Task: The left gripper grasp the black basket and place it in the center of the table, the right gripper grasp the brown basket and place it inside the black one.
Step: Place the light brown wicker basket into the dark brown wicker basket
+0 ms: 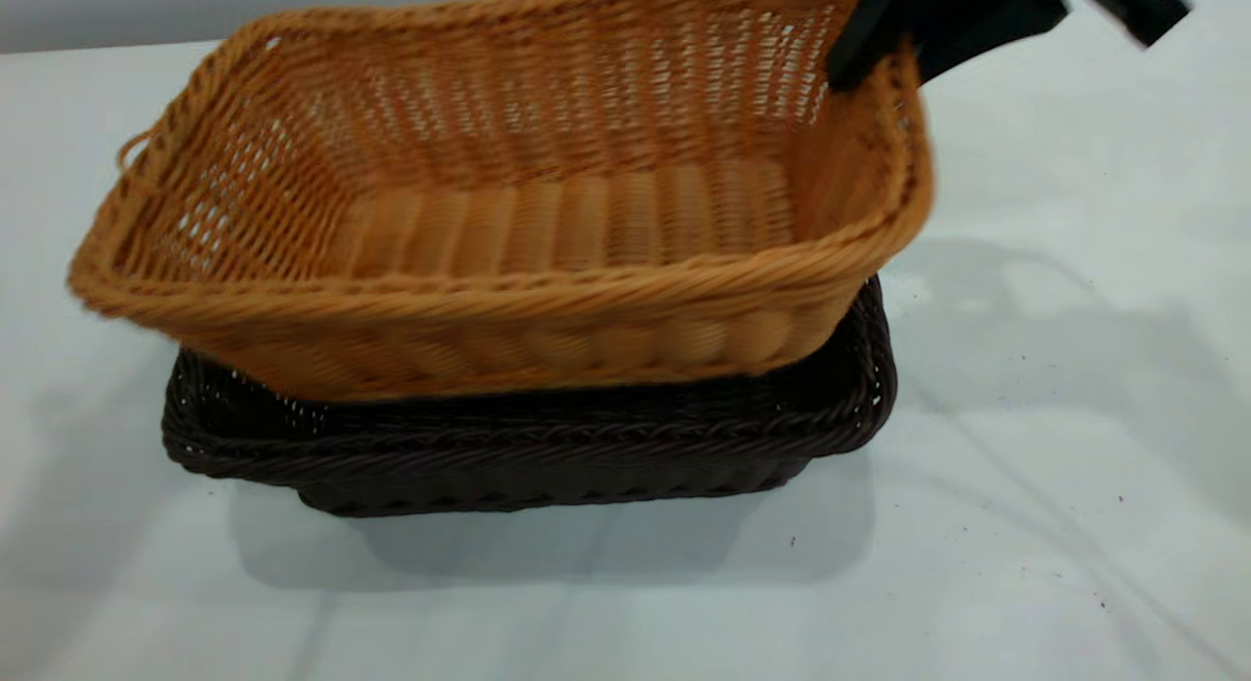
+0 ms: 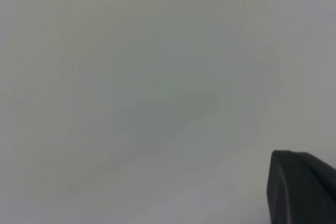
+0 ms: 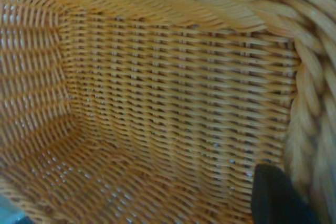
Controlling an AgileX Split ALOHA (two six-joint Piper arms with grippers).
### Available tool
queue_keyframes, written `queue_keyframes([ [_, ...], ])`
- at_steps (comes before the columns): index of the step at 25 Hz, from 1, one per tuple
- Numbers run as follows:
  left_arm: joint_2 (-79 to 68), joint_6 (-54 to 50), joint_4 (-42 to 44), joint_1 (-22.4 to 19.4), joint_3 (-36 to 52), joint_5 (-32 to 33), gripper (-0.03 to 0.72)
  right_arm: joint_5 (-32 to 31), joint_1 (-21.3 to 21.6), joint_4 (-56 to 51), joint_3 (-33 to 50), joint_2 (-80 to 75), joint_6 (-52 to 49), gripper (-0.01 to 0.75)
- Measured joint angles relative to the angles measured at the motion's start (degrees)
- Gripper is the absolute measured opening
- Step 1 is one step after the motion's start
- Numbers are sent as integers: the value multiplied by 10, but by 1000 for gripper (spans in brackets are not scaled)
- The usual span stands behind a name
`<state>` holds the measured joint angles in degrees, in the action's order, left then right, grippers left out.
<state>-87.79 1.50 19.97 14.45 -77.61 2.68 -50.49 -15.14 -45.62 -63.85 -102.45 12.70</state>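
A rectangular woven wicker basket in orange-tan, the brown basket [image 1: 508, 222], fills the upper centre of the exterior view, tilted so its open inside faces the camera and its right end rides higher than its left. A small loop sticks out at its left short end. Its base dips into a rectangular woven wicker basket of very dark brown-black, the black basket [image 1: 547, 446], which sits flat on the plain white desk [image 1: 1056, 486] at lower centre. The tan basket is not yet seated: its braided rim stands well above the dark rim and overhangs it on the left. At the upper right of the frame the black right claw [image 1: 865, 61] is clamped on the tan basket's rim at its right short end, one finger inside the wall and the rest outside. The right wrist view looks down into the tan weave, with one dark fingertip [image 3: 275, 195] at the lower right against the inner wall. The left wrist view shows only bare white desk and a dark corner of the left claw [image 2: 302, 184] at the lower right; whether it is wide or narrow cannot be told. The dark basket looks placed; lowering, levelling and letting go of the tan basket appear to remain.
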Motion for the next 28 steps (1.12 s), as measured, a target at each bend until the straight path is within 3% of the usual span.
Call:
queue_keyframes([
  [3,0,0,1,0,0,0,-1,1,-16,-5,0,-9,3,115],
  [19,0,2,1,0,0,1,-1,0,-15,-2,0,-9,7,124],
  [23,0,2,1,0,0,1,-1,-3,-15,-8,0,-8,7,202],
  [28,0,2,1,0,0,2,-1,-7,-15,-8,0,-8,7,395],
])
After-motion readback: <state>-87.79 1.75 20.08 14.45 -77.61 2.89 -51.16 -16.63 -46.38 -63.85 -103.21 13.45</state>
